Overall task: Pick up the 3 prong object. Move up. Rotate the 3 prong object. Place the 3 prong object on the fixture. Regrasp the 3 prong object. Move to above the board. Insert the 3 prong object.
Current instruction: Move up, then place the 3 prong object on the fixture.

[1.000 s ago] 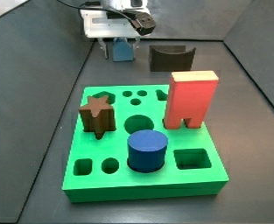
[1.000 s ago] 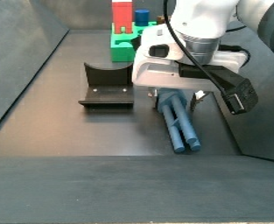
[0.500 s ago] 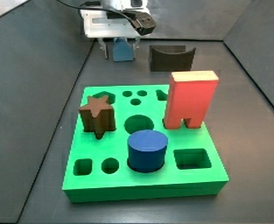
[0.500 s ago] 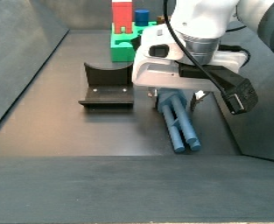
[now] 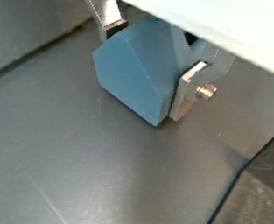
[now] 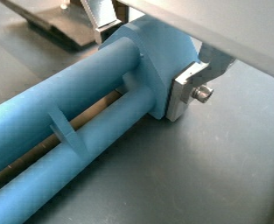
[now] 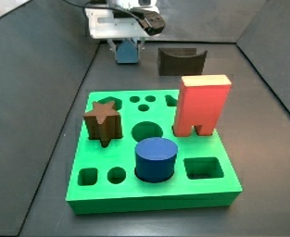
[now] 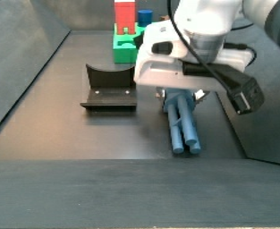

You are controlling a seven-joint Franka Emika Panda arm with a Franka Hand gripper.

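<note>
Gripper (image 8: 178, 92) upper centre in side view, fingers (image 6: 188, 85) pinching 3 prong object (image 8: 182, 125) w/ prongs on floor; fixture (image 8: 107, 88) just left.

A red block (image 7: 202, 104), a dark blue cylinder (image 7: 155, 159) and a brown star peg (image 7: 103, 121) stand upright, seemingly in holes.

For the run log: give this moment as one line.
phase: pick up | gripper: low over floor, jaws shut on 3 prong object | fixture: vacant | board: 3 prong object not inserted
</note>
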